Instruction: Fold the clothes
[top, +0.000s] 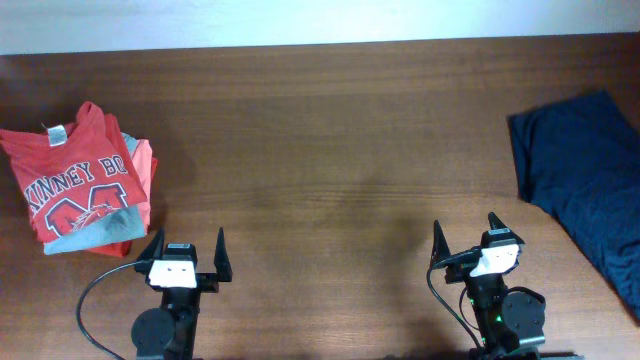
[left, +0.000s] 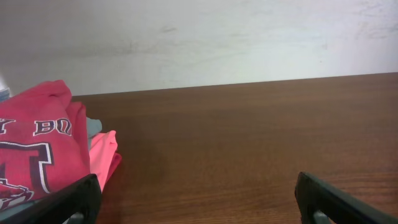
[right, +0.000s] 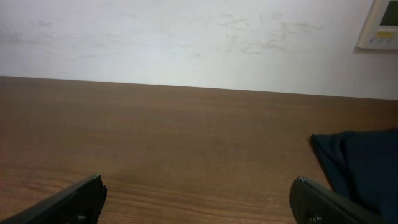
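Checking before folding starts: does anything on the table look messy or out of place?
The navy shirt lies rumpled and unfolded at the table's right edge, partly out of view. The folded pile at left, red shirt on top, sits slightly uneven.

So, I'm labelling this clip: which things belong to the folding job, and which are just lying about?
Job: lettered red shirt, grey shirt under it, orange shirt, navy shirt.
Not the job: table, wall panel.

Orange-red T-shirt (top: 80, 165), at 9 o'clock in the overhead view: chest lettering (top: 75, 183) reads "KINNEY BO", with the rest cut off at the fold. White neck label (top: 57, 133): illegible.
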